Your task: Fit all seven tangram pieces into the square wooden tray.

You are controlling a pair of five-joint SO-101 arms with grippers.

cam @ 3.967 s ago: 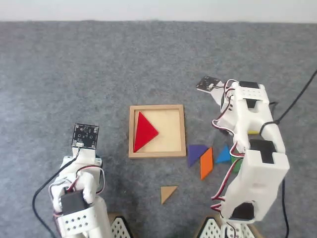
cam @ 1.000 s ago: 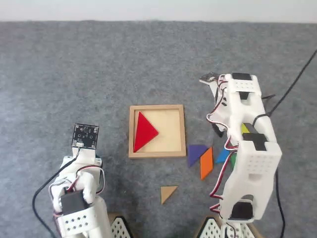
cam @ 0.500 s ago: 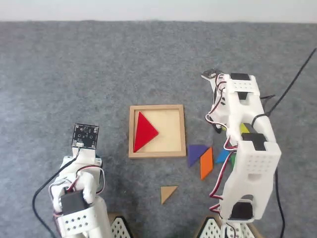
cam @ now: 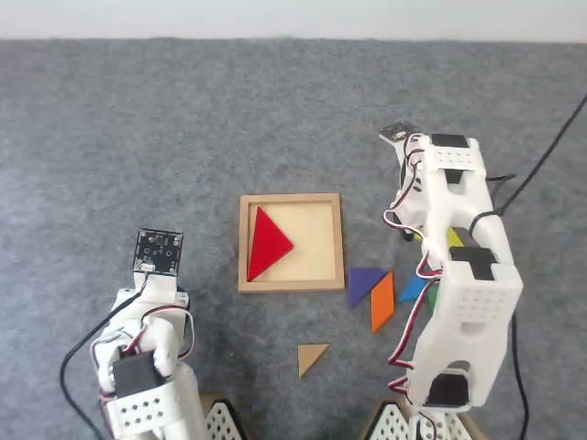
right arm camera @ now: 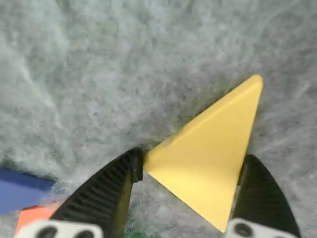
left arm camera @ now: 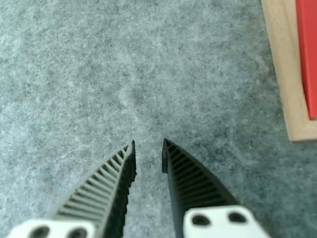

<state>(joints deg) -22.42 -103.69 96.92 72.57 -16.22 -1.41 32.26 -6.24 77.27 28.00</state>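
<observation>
The square wooden tray lies mid-table with a red triangle in its left half. To its right lie a purple piece, an orange piece and a blue triangle, and a tan triangle lies nearer the front. The right arm reaches over these pieces, hiding part of them. My right gripper is open around the yellow triangle, which rests flat on the felt with a finger at either side. My left gripper is slightly open and holds nothing, low over bare felt beside the tray's edge.
Grey felt covers the whole table. The left arm sits folded at the front left. A black cable runs off to the right behind the right arm. A sliver of green shows by the right gripper's base.
The right arm shifted slightly left over the loose pieces; in the last second its wrist edged slightly right. The left arm and the pieces kept still.
</observation>
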